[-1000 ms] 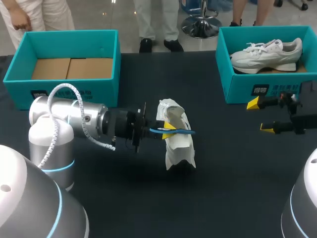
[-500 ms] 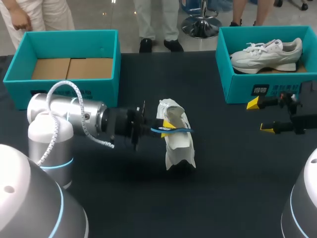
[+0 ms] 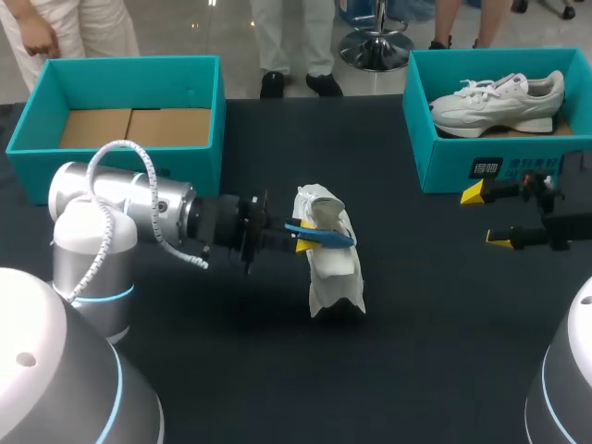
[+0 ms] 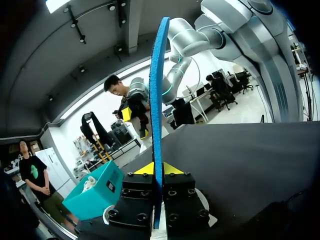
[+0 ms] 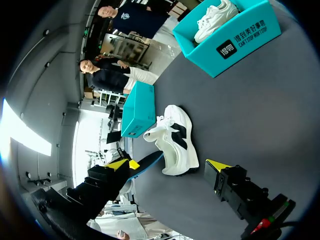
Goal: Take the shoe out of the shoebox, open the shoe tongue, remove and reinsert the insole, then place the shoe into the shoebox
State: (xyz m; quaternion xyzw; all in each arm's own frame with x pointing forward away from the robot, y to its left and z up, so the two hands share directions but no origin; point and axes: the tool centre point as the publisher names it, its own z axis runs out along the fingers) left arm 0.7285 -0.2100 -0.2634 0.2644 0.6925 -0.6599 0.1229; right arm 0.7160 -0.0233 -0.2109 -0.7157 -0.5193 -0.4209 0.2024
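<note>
A white shoe [image 3: 333, 273] lies mid-table, seen also in the right wrist view [image 5: 176, 142]. My left gripper [image 3: 302, 240] is just left of it, shut on a thin blue insole [image 3: 324, 235] that reaches across the shoe's opening. In the left wrist view the insole [image 4: 159, 90] rises edge-on from between the yellow fingertips [image 4: 144, 169]. My right gripper [image 3: 487, 217] hangs open at the table's right, in front of the right shoebox [image 3: 442, 162], with nothing between its fingers. From the right wrist the insole [image 5: 150, 163] shows beside the shoe's opening.
The right teal shoebox holds a second white shoe [image 3: 499, 100]. A second teal shoebox [image 3: 125, 162] at the back left shows only its cardboard floor. Dark tabletop [image 3: 425, 351] lies around the shoe and toward the front.
My left arm has drawn back slightly to the left with the insole, whose far end now dips a little toward the shoe. The right arm and the shoe have stayed put.
</note>
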